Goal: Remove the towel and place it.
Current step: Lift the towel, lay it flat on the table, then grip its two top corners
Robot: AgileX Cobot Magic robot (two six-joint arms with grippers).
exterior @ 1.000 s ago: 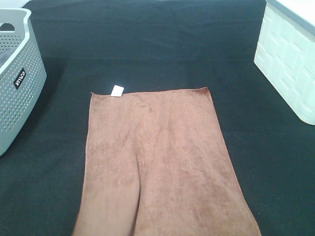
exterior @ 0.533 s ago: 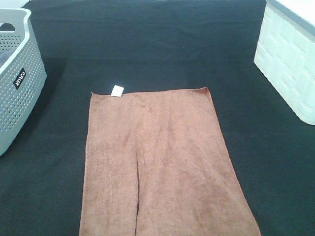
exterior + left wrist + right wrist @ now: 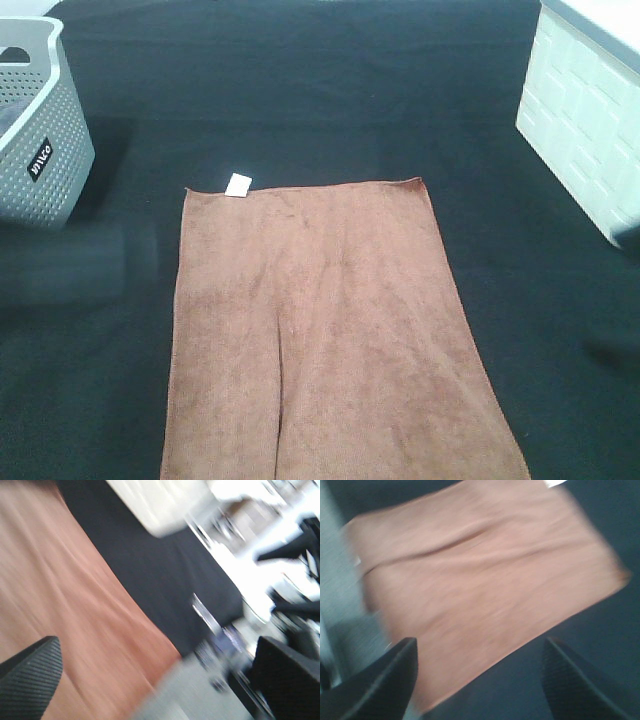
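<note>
Towel [image 3: 330,330]: flat on black mat [image 3: 300,100], running off near edge, tag [image 3: 238,184] at far corner. Ungrasped; already handled and laid down. Left gripper: spread wide, right gripper: part open, both empty. Basket [image 3: 40,130] far left.

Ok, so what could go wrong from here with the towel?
1. The towel lies flat on the black table cover, so a claw might pinch the cover along with it, or slip off.
2. Both wrist views are blurred, so the open left claw and right claw may land off target.
3. Lifted by one edge, it could drag or snag on the grey basket.
</note>
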